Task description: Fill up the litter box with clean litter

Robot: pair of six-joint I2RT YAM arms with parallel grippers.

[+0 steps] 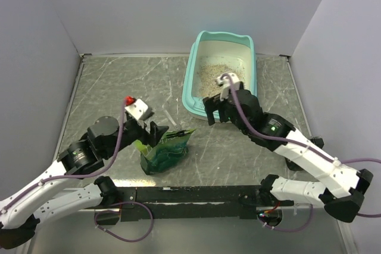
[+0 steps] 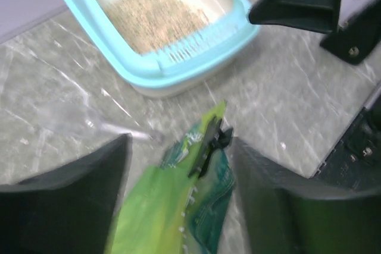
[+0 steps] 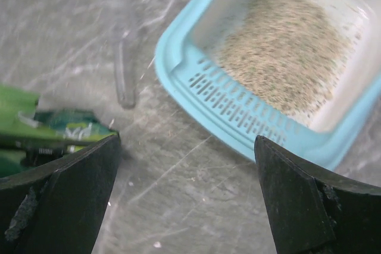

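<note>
A: Two pairs of jaws, both spread: left gripper point(image 2: 180, 143) straddling the top of the crinkled green plastic pouch point(image 1: 166, 150), pinching nothing; right gripper point(image 3: 186, 141) gaping just before the large teal plastic litter box point(image 1: 189, 71).

B: Why upright, that pouch?

A: Probably stood on the grey marbled table point(image 1: 119, 87) to avoid spilling. Beige granular clean litter point(image 1: 215, 75) already lying inside the tray, on its white floor.

B: Anything unclear?

A: Depth of litter, hard to judge. Pouch base cut off in the wrist view; clear plastic piece point(image 3: 124, 81) nearby, too blurred to name.
</note>
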